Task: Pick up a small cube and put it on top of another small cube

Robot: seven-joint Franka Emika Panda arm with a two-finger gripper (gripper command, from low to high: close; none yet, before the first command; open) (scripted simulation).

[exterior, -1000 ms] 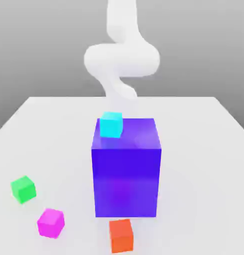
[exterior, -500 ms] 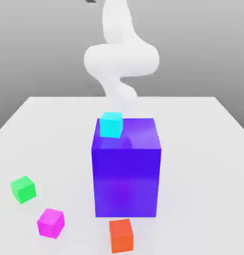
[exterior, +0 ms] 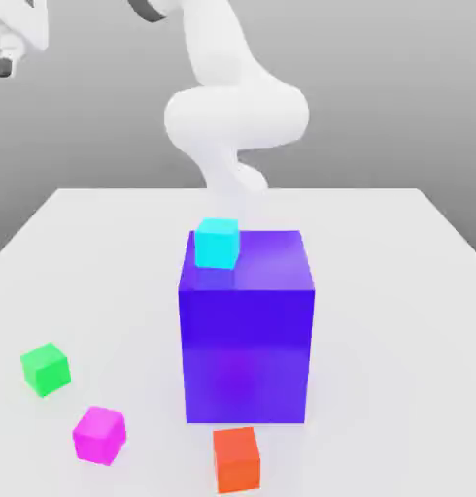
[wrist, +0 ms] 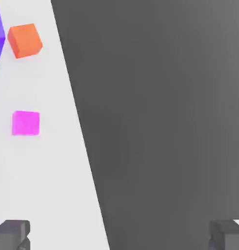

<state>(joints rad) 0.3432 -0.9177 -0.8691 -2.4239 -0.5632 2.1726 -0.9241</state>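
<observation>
**Down and inward to the magenta cube (exterior: pixel 99 435), with the jaws set wide**

The jaws are held wide apart, with nothing gripped between them. In the exterior view they are seen high up at the exterior view's left, and the magenta cube is placed well below them and further toward the exterior view's right, on the table (exterior: pixel 397 359). In the hand view the cube is found outside the gap, on the table's side of the border with the dark ground (wrist: pixel 155 122), over which much of the gap is hung. A shift inward over the table, then a descent, would therefore seem to be called for.

No long axis is offered by a cube; its turn would have to be matched by squaring the jaws to two opposite faces. Only one arm (exterior: pixel 237 116) is provided, so no choice of nearer hand is posed. The green cube (exterior: pixel 46 369) is set near the magenta one, and the orange cube (exterior: pixel 237 460) further off; which is meant as the base cannot be told. No brand, label or writing can be read.
</observation>
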